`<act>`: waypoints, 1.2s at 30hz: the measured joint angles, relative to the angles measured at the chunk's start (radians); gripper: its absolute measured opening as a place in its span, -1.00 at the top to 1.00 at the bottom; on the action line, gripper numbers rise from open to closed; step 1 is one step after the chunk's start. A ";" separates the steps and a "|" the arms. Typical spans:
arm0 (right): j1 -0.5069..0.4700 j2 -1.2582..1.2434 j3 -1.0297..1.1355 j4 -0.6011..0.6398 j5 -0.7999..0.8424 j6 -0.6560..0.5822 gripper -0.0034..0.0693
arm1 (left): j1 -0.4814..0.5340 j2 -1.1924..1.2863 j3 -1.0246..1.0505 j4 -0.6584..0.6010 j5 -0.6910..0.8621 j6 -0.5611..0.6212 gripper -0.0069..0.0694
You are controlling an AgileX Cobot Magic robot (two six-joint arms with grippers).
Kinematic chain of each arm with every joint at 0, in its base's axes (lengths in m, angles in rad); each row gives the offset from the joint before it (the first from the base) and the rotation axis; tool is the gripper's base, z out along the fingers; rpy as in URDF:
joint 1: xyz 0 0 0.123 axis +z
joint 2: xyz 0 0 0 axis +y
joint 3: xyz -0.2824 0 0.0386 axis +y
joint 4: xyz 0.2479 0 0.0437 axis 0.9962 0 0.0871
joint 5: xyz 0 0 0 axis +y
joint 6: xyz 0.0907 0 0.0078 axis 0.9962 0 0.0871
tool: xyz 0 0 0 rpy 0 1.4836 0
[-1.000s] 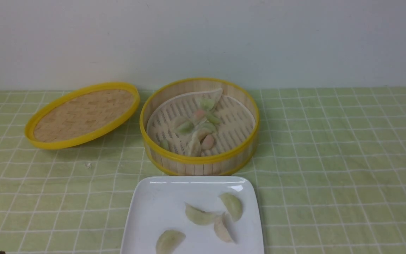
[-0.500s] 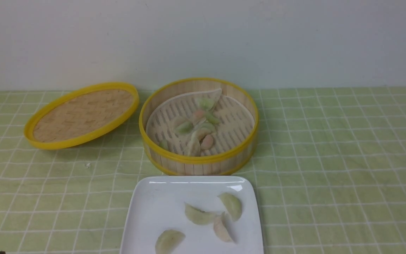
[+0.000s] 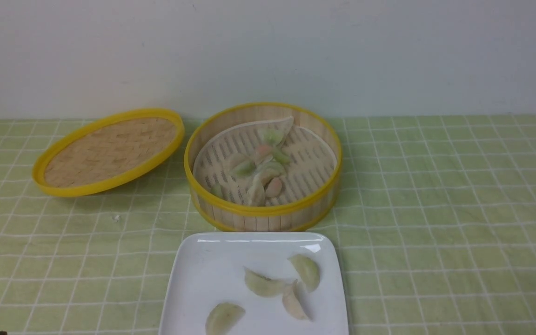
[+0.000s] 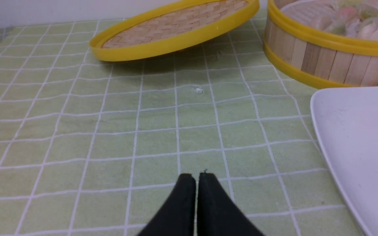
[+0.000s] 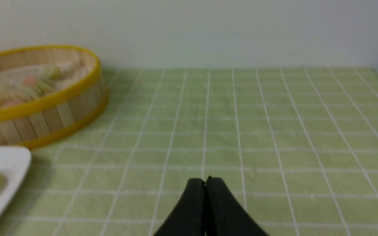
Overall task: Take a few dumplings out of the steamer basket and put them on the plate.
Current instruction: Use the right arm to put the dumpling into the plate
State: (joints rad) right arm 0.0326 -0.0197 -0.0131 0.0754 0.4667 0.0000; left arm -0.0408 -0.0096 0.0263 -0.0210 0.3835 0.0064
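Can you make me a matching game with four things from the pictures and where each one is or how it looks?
1. lid
2. basket
3. plate
4. left gripper

A. white and square, with dumplings on it
B. shut, with nothing in it
C. tilted, on the basket's left
D. round and deep, with a pile of dumplings inside

Right pairs: 1-C, 2-D, 3-A, 4-B
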 joint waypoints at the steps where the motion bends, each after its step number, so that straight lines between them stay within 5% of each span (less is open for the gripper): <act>1: -0.002 0.001 0.022 0.000 -0.004 0.000 0.94 | 0.000 0.000 0.000 0.000 0.000 0.000 0.83; 36: -0.003 0.002 0.032 0.002 -0.062 0.005 0.94 | 0.000 0.000 0.001 0.000 -0.001 0.000 0.83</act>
State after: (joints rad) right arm 0.0299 -0.0174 0.0184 0.0772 0.4047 0.0055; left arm -0.0408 -0.0100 0.0271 -0.0210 0.3825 0.0064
